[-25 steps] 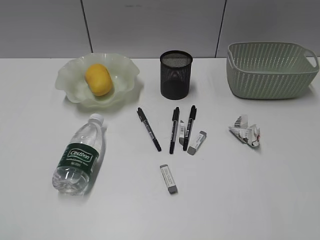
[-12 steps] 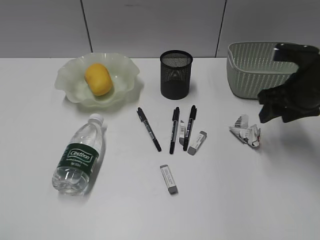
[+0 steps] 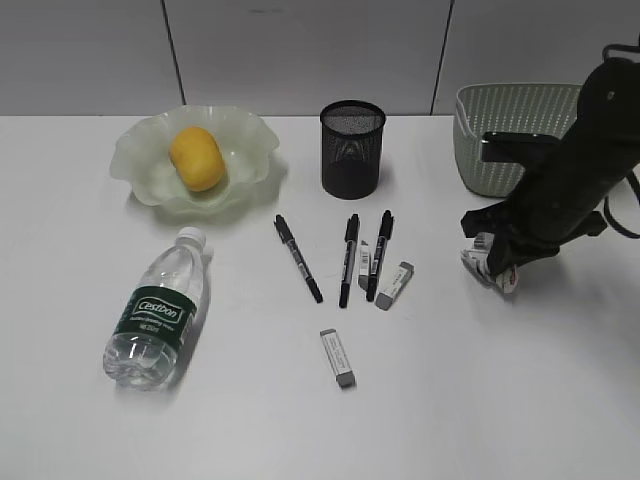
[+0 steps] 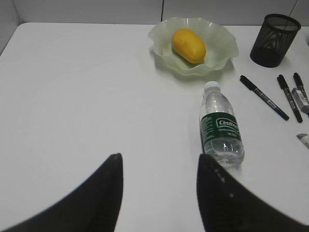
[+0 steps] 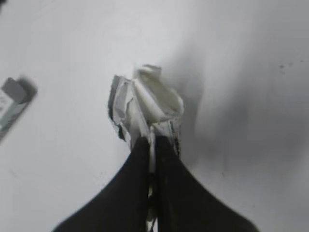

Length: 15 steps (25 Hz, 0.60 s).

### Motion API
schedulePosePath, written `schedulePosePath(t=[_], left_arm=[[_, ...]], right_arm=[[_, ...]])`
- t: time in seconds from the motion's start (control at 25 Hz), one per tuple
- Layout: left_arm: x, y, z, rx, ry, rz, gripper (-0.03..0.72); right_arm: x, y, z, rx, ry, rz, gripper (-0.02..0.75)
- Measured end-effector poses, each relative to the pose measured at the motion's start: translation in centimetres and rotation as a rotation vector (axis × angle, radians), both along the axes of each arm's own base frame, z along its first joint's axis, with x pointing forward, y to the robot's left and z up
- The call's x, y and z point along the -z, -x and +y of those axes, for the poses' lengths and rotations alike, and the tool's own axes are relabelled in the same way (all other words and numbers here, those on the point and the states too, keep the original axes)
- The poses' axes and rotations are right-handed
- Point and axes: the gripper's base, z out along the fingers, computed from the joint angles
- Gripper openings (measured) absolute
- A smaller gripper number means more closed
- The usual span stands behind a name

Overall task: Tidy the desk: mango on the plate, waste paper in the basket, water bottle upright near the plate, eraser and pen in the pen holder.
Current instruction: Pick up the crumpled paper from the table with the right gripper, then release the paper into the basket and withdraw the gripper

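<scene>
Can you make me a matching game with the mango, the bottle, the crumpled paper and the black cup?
Things:
1. mango
2. water bottle
3. waste paper
4. pen holder

States:
A. lying on its side
B. pinched by the right gripper
C. standing upright, pens outside it
D. in the plate

Pairs: 1-D, 2-A, 3-B, 4-C

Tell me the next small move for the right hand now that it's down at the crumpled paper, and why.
Probably lift straight up. In the right wrist view the right hand looks nearly shut, pinching the near edge of the crumpled white barcode-printed paper wad, which lies on the white desk. The sage-green woven plastic basket stands just behind, so a short lift should clear its rim before carrying over.
</scene>
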Motion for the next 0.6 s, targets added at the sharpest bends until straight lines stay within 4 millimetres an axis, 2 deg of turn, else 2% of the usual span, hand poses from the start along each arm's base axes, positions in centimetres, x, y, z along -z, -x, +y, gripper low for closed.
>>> schedulePosePath(t=[0.08,0.24,0.32,0.36,0.44,0.52,0.6], left_arm=[[0.0,0.0,0.0,0.0,0.0,0.0,0.374],[0.0,0.0,0.0,0.0,0.0,0.0,0.374],[0.0,0.0,0.0,0.0,0.0,0.0,0.374],[0.0,0.0,0.0,0.0,0.0,0.0,0.374],[0.0,0.0,0.0,0.0,0.0,0.0,0.374],[0.0,0.0,0.0,0.0,0.0,0.0,0.374],[0.0,0.0,0.0,0.0,0.0,0.0,0.374]], right_arm=[[-3.0,0.3,-0.1,-0.022,0.002,-0.076,0.013],[-10.9,0.5,-1.0,-0.032,0.027,-0.412,0.013],[-12.9,-0.7,-2.2,-0.004,0.055,-0.54,0.013],[-13.1,-1.7,-2.9,0.009,0.072,-0.575,0.013],[-12.1,-4.1,-3.8,0.032,0.091,-0.598,0.013],[-10.0,-6.4,-4.1,0.036,0.108,-0.565,0.02],[-8.7,-8.3,-4.0,0.032,0.119,-0.537,0.076]])
